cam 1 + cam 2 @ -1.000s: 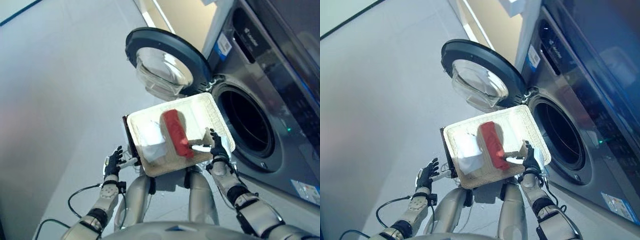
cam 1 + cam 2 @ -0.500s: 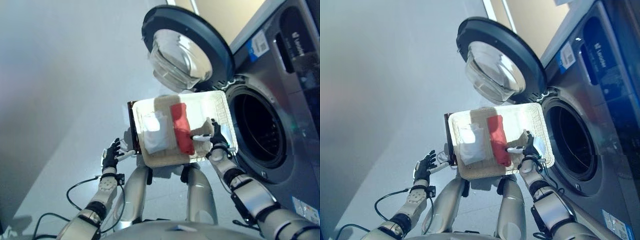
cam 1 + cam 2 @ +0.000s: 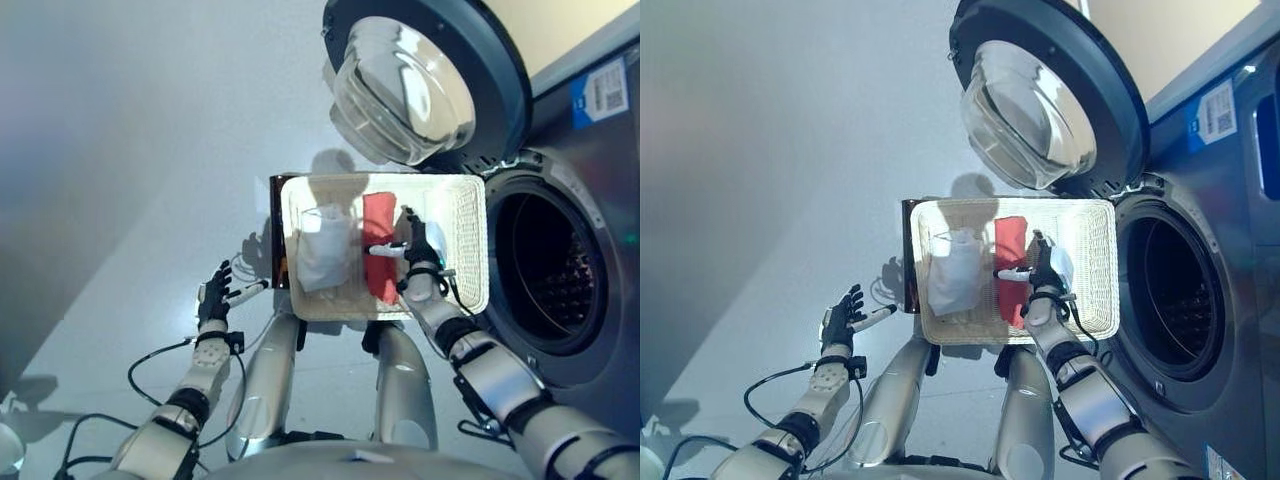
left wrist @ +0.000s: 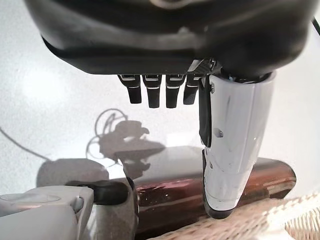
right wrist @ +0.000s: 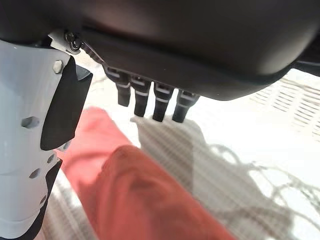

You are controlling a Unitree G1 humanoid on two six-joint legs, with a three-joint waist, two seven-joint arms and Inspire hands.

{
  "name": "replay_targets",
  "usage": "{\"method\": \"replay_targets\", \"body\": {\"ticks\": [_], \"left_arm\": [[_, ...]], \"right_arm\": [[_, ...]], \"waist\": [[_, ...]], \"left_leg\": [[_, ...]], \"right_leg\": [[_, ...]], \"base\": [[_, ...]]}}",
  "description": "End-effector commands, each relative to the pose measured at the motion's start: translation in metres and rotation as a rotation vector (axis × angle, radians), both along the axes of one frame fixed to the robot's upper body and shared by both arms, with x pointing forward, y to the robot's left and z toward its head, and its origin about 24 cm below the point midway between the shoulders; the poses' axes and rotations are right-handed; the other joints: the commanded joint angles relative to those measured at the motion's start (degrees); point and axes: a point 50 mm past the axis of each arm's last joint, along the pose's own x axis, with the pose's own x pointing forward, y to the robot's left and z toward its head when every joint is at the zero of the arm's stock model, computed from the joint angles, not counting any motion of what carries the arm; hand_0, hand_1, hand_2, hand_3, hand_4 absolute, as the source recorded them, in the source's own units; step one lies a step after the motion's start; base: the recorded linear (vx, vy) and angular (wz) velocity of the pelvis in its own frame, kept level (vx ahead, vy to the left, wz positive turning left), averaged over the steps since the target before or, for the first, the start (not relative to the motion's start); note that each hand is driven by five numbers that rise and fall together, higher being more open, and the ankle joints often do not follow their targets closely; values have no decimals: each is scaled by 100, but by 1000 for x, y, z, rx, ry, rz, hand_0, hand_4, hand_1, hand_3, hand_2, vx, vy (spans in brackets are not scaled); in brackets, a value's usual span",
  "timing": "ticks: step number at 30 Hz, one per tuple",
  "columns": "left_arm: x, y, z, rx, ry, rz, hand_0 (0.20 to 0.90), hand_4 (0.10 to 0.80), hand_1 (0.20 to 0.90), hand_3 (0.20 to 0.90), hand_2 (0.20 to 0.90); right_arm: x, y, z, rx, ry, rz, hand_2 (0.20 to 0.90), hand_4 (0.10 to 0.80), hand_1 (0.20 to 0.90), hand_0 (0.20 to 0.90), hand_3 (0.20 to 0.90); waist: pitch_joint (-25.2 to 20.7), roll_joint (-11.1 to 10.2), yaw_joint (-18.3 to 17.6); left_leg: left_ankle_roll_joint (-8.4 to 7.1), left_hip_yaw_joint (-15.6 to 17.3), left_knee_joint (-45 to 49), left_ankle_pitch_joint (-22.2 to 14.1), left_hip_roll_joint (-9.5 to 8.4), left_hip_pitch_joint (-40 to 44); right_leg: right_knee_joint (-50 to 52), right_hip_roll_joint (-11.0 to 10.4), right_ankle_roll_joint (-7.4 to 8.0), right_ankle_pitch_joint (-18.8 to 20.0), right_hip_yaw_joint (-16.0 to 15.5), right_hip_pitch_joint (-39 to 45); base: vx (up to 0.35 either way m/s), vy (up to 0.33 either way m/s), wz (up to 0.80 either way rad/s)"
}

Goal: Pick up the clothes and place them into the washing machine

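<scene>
A white basket point(image 3: 470, 240) sits on a dark red-brown stand, just in front of the washer point(image 3: 590, 200). The washer door point(image 3: 430, 80) is swung wide open, and the dark drum point(image 3: 545, 265) shows beside the basket.

Two clothes lie inside the basket. The red cloth point(image 3: 379, 250) is folded into a long strip. Its long side runs from the near rim of the basket to the far rim, toward the door. The white cloth point(image 3: 322, 247) lies just beside it, on the side away from the washer.

The right hand point(image 3: 420, 250) hangs over the red cloth. Its fingers point(image 5: 150, 102) are straight and apart, with the thumb out to the side, and it holds nothing.

The left hand point(image 3: 215, 298) is outside the basket, over the floor. Its fingers point(image 4: 155, 92) are loose and holding nothing, and its thumb sticks out toward the basket.
</scene>
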Motion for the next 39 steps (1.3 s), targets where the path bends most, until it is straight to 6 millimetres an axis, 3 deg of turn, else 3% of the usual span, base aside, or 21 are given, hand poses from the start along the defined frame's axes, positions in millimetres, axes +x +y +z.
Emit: {"method": "replay_targets", "body": {"ticks": [1, 2, 9, 11, 12, 13, 23, 39], "left_arm": [[6, 26, 19, 24, -120, 108, 900, 800, 900, 900, 900], [13, 22, 26, 4, -158, 110, 900, 800, 900, 900, 900], [25, 7, 42, -34, -243, 65, 900, 800, 900, 900, 900], [26, 3, 45, -30, -257, 43, 900, 800, 900, 900, 900], [26, 1, 46, -27, -263, 30, 900, 800, 900, 900, 900], [25, -1, 47, -27, -269, 19, 900, 800, 900, 900, 900], [26, -10, 40, 2, -230, -15, 900, 800, 900, 900, 900], [11, -9, 15, 15, -108, -21, 900, 800, 900, 900, 900]], "right_arm": [[7, -11, 19, -100, -82, -18, 900, 800, 900, 900, 900], [18, -12, 35, -160, -117, -19, 900, 800, 900, 900, 900], [41, -26, 76, -288, -162, -59, 900, 800, 900, 900, 900], [48, -30, 91, -302, -178, -94, 661, 629, 661, 661, 661], [50, -33, 96, -314, -177, -108, 293, 367, 293, 293, 293], [52, -34, 100, -326, -175, -119, 200, 300, 200, 200, 200], [49, -41, 94, -340, -139, -153, 200, 300, 200, 200, 200], [19, -58, 42, -296, -18, -151, 200, 300, 200, 200, 200]], "waist": [[5, 53, 186], [85, 114, 231], [277, 317, 379], [297, 388, 443], [303, 413, 475], [310, 454, 519], [360, 610, 541], [149, 626, 279]], "left_leg": [[-320, 269, 461, -266, -252, -570], [-320, 238, 540, -271, -289, -784], [-312, 163, 874, -296, -431, -1463], [-312, 156, 952, -315, -466, -1574], [-305, 153, 984, -321, -472, -1630], [-303, 170, 995, -316, -477, -1668], [-296, 186, 833, -226, -517, -1575], [-330, 334, 321, -96, -395, -810]], "right_leg": [[396, -31, 119, -420, 239, -133], [575, -56, 93, -499, 218, -347], [1230, -168, 38, -759, 198, -1025], [1370, -192, 19, -809, 214, -1148], [1411, -214, 14, -815, 218, -1202], [1445, -231, 10, -822, 218, -1242], [1419, -259, 14, -825, 253, -1227], [727, -130, 106, -520, 425, -577]], "base": [[-37, 20, 16], [-27, 21, 14], [-24, 17, 24], [-2, 24, 28], [5, 35, 26], [5, 27, 12], [1, 9, -6], [0, -5, -4]]}}
